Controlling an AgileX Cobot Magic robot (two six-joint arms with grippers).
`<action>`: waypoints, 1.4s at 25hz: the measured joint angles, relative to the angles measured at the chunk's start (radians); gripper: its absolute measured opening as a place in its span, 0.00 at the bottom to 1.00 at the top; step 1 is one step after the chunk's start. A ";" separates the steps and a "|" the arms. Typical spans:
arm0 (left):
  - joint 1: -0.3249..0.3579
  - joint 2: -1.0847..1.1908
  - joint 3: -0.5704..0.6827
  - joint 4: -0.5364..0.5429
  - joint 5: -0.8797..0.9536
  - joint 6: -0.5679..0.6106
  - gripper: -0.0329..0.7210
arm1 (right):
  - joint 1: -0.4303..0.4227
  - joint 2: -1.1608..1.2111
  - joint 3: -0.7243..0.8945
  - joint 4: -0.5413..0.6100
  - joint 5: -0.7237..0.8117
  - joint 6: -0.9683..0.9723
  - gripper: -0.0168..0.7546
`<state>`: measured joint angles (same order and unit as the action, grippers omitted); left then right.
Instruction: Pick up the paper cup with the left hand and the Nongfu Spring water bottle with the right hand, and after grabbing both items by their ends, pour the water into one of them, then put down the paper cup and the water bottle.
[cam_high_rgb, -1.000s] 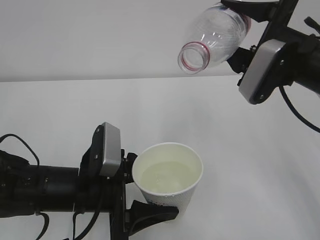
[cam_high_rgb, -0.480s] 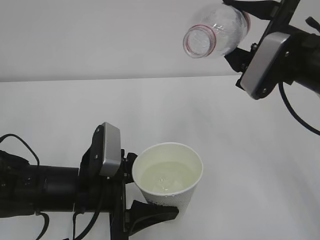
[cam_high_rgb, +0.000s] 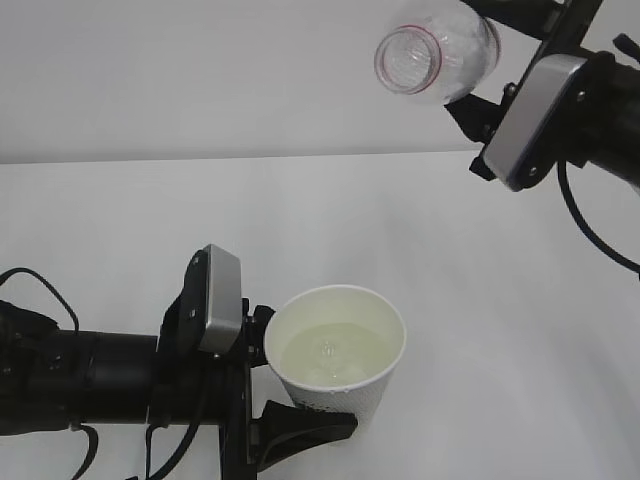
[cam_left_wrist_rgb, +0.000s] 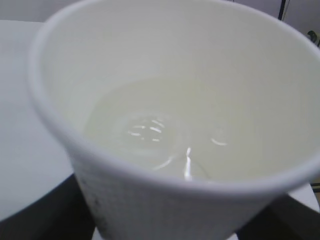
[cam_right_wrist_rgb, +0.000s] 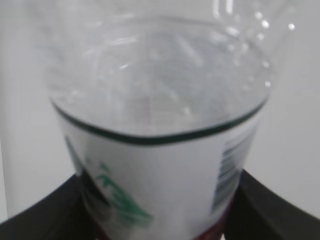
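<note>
against a second ago, the paper cup (cam_high_rgb: 338, 352) sits where it did, while the nongfu spring water bottle (cam_high_rgb: 440, 55) has swung up and to the right of the cup, its open mouth with the red neck ring now facing the exterior camera more squarely and the upper side of its body cut by the top edge of the view.

nearest, the left hand (cam_high_rgb: 262, 385) keeps its jaws spread fairly wide around the cup's lower wall, one finger behind the cup and one curling under its front; the cup stands upright in that grip, close to the bottom edge of the exterior view. the water (cam_left_wrist_rgb: 155, 135) lies in the cup's lower part, pale and rippling, with plenty of bare cream wall above it up to the rim. the left arm's grey plate sits just left of the cup.

right of the cup and behind it, the white table (cam_high_rgb: 500, 330) lies bare as far as its back edge.

farthest, up and right of the cup, the right hand (cam_high_rgb: 505, 30) clamps the bottle at its labelled base end, jaws moderately wide on either side of the label in the right wrist view. the bottle lies tilted, mouth toward the cup's side, well apart from the cup. a black cable (cam_high_rgb: 590, 225) loops below the right arm.
</note>
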<state>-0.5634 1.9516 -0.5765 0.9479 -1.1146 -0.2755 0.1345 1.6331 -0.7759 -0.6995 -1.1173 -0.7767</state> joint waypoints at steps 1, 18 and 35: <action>0.000 0.000 0.000 0.000 0.000 0.000 0.75 | 0.000 0.000 0.000 0.004 0.000 0.005 0.65; 0.000 0.000 0.000 0.000 0.000 0.000 0.75 | 0.000 0.000 0.000 0.045 0.000 0.112 0.65; 0.000 0.000 0.000 0.000 0.000 0.000 0.75 | 0.000 0.000 0.000 0.080 0.000 0.288 0.65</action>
<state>-0.5634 1.9516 -0.5765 0.9479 -1.1146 -0.2755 0.1345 1.6331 -0.7759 -0.6190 -1.1173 -0.4888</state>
